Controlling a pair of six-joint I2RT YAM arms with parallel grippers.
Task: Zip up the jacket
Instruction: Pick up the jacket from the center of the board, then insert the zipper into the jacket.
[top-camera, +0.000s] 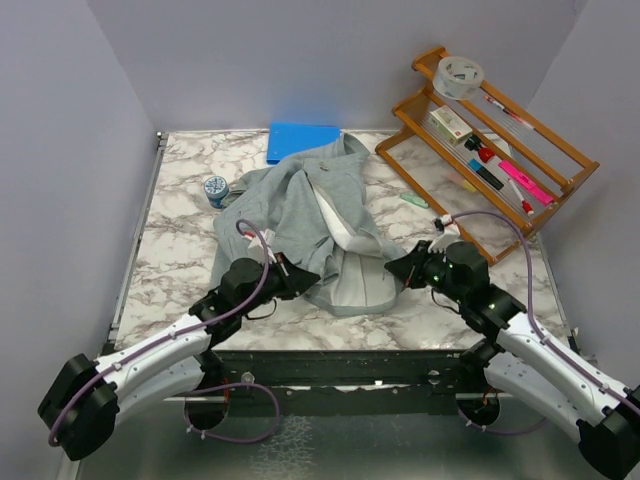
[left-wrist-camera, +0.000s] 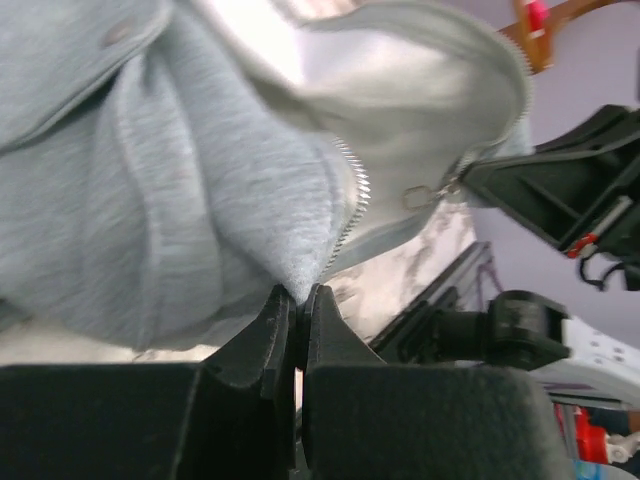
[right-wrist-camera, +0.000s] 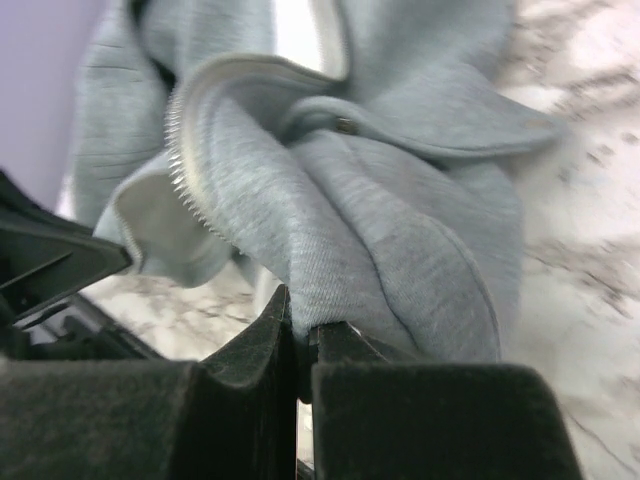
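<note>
The light grey jacket (top-camera: 310, 215) lies crumpled in the middle of the marble table (top-camera: 180, 250), its front open and the pale lining showing. My left gripper (top-camera: 303, 281) is shut on the bottom corner of the jacket's left front panel (left-wrist-camera: 230, 200), right beside the zipper teeth (left-wrist-camera: 352, 195); its jaws pinch the fabric tip. A zipper pull (left-wrist-camera: 425, 195) hangs on the opposite edge. My right gripper (top-camera: 397, 268) is shut on the lower hem of the other panel (right-wrist-camera: 400, 260), whose zipper teeth (right-wrist-camera: 185, 170) curl to the left.
A blue flat pad (top-camera: 302, 141) lies behind the jacket. A small round tin (top-camera: 216, 189) sits at the left. A wooden rack (top-camera: 490, 140) with pens and a tape roll (top-camera: 459, 75) stands at the back right. Both grippers are close to the table's front edge.
</note>
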